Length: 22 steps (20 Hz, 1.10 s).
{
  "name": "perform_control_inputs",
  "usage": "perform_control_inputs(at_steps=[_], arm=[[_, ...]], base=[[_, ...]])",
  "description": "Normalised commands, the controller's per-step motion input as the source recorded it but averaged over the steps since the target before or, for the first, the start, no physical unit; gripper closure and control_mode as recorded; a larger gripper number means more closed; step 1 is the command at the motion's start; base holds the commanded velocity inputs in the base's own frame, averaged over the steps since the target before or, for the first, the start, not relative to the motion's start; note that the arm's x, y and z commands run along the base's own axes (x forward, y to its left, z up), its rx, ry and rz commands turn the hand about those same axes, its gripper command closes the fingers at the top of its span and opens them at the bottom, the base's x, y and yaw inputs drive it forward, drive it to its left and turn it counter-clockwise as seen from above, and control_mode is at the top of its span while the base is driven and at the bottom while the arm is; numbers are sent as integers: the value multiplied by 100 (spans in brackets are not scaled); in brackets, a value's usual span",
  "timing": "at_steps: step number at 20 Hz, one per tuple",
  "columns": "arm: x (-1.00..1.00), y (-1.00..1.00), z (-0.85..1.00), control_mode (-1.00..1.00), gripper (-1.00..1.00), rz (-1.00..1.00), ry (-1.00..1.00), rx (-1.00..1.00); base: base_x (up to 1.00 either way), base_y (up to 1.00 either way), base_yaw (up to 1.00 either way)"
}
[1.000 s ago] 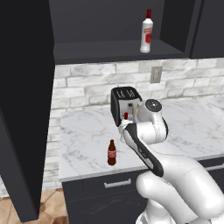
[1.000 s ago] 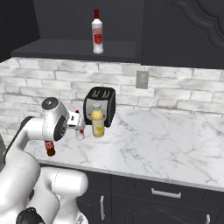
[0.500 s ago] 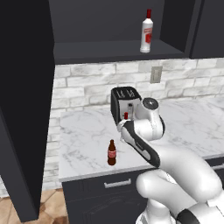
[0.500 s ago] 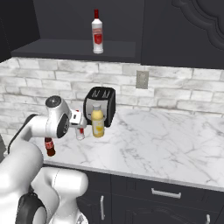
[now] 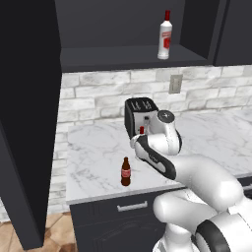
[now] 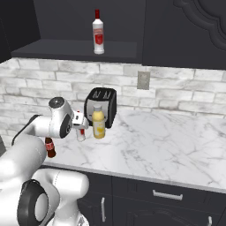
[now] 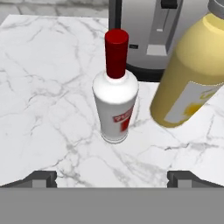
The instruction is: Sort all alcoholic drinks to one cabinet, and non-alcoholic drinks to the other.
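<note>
Cabinet (image 5: 29, 98), dark charcoal, open above the counter (image 6: 167, 150); its shelf (image 6: 66, 47) carries one white bottle (image 6: 98, 33), red-capped, upright.
Counter, white marble.
Toaster (image 6: 101, 106), dark, at the back of the counter against the brick wall.
Juice bottle (image 7: 192, 74), yellow, pale grey cap, just in front of the toaster.
Second white bottle (image 7: 116, 92), red cap, upright beside the juice bottle, apparently not touching it.
Brown bottle (image 5: 126, 172), small, well in front of the toaster, near the counter edge.
Tool (image 7: 112, 180), spread wide, empty, just short of the second white bottle.
</note>
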Motion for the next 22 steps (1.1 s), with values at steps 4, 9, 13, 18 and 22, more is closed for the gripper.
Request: perform_control_inputs(at_steps=[4,9,13,18,22], arm=[[14,0,-11,-100,-100,0,1,0],[15,3,-12,-100,-100,0,1,0],[16,3,-8,-100,-100,0,2,0],[16,1,-7,-100,-100,0,2,0],[15,0,-8,-100,-100,0,1,0]], base=[[0,0,0],[0,0,0],[0,0,0],[0,0,0],[0,0,0]])
